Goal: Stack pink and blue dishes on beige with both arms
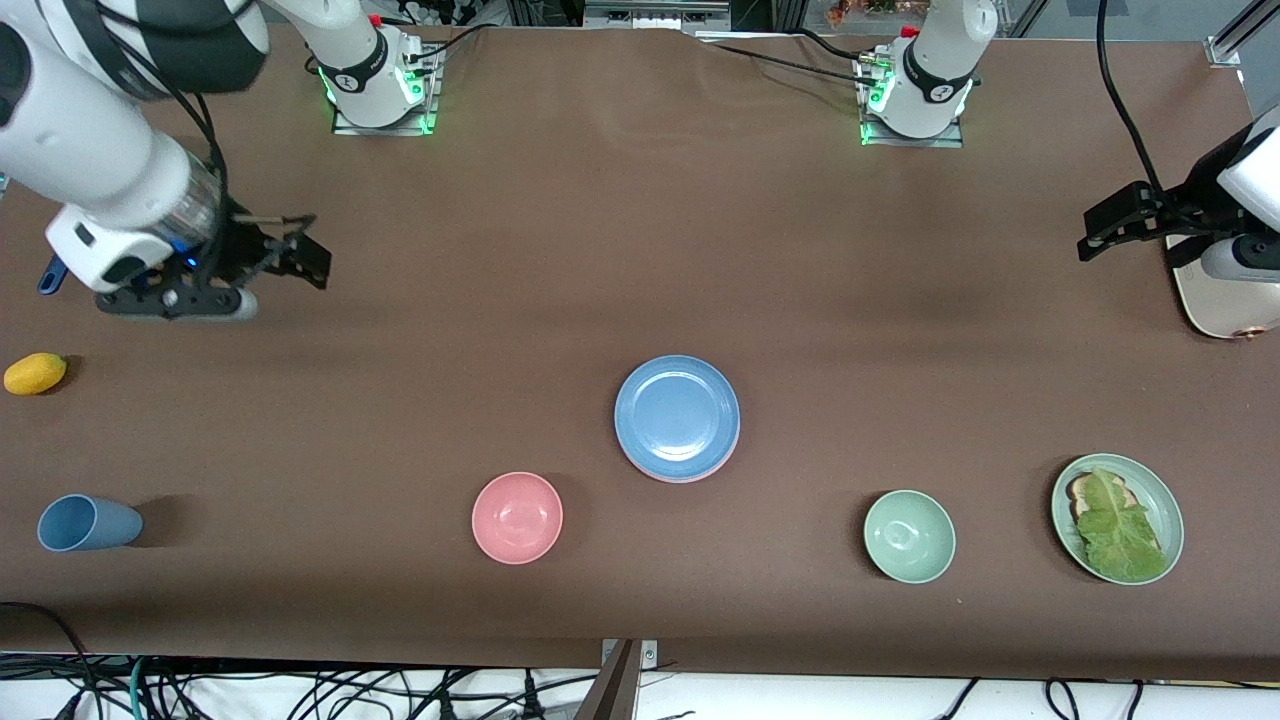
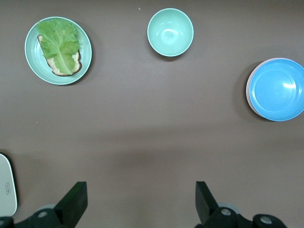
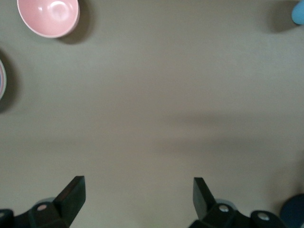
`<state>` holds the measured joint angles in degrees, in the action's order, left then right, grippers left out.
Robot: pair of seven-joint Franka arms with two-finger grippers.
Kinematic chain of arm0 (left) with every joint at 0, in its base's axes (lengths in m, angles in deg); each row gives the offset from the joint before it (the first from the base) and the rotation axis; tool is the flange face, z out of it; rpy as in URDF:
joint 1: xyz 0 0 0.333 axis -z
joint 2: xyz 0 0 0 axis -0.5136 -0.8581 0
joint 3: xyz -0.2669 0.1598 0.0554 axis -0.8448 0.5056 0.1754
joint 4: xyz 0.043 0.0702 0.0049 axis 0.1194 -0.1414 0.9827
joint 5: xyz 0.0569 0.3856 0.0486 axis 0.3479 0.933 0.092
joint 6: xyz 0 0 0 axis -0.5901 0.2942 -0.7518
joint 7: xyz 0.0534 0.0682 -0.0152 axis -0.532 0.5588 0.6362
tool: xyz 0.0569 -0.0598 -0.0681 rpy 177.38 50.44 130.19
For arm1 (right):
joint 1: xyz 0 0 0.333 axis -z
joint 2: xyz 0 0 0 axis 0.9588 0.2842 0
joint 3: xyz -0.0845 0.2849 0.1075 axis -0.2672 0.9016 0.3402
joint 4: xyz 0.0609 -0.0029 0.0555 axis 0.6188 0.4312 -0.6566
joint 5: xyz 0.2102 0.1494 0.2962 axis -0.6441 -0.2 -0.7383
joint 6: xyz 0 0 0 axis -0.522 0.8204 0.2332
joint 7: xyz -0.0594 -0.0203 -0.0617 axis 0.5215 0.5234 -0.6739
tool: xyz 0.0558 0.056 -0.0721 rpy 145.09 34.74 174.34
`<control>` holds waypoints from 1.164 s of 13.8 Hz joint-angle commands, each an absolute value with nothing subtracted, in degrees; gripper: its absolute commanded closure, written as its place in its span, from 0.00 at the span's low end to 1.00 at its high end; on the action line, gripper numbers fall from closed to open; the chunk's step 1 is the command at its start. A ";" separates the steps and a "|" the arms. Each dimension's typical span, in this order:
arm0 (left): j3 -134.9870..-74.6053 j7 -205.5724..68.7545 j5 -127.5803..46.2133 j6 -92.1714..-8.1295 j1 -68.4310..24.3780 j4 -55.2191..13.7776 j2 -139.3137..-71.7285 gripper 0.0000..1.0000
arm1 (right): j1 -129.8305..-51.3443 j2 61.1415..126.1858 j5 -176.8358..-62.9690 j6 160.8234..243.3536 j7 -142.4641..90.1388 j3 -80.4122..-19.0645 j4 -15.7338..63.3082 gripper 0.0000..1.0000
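Note:
The blue plate (image 1: 677,415) lies on top of the pink plate (image 1: 690,476) in the middle of the table; only a thin pink rim (image 2: 248,90) shows under the blue plate (image 2: 278,89). No beige plate is visible; whatever lies under the stack is hidden. My right gripper (image 1: 300,256) hangs open over bare table toward the right arm's end, with nothing between its fingers (image 3: 138,197). At the left arm's end my left gripper (image 1: 1097,232) is also open and empty (image 2: 141,199), beside the toaster. Both are well away from the stack.
A pink bowl (image 1: 517,517), a green bowl (image 1: 909,536) and a green plate (image 1: 1165,500) with toast and lettuce lie nearer the front camera than the stack. A blue cup (image 1: 88,523) on its side and a yellow fruit (image 1: 35,373) are at the right arm's end. A cream toaster (image 1: 1225,305) is under the left arm.

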<state>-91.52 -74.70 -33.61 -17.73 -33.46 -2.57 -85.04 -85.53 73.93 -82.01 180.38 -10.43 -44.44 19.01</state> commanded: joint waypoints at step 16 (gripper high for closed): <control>-92.36 -76.44 -34.33 -17.28 -34.42 -1.52 -86.58 0.00 | -82.72 73.72 -85.25 172.78 -13.84 -44.20 12.48 0.00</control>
